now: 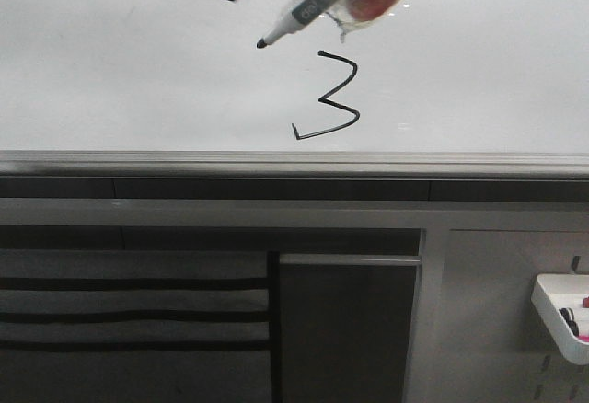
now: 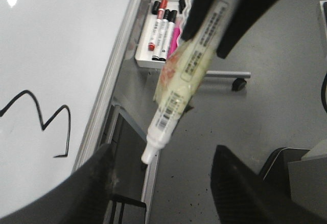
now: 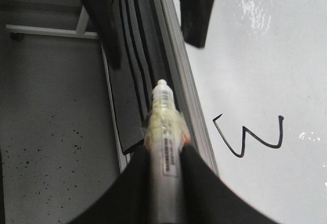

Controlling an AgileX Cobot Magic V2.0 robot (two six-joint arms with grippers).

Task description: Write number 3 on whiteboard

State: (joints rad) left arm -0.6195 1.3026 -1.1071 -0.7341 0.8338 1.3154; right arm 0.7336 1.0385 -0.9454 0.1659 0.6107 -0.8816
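Black angular number 3 (image 1: 337, 96) drawn thin, small hook at lower left end, sits centre-right on the glossy whiteboard (image 1: 120, 72) above its silver rail (image 1: 276, 161) (glare at top). Right hand (image 3: 164, 169) clamps a taped marker (image 1: 308, 7), tip just left of the 3, off the ink. Left hand (image 2: 163, 183) spread wide, holding nothing. Marker tray (image 1: 559, 313) lower right.

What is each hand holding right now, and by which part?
The right hand grips the marker by its rear barrel, just behind the taped section, with the tip pointing away. The left hand is open and holds nothing.
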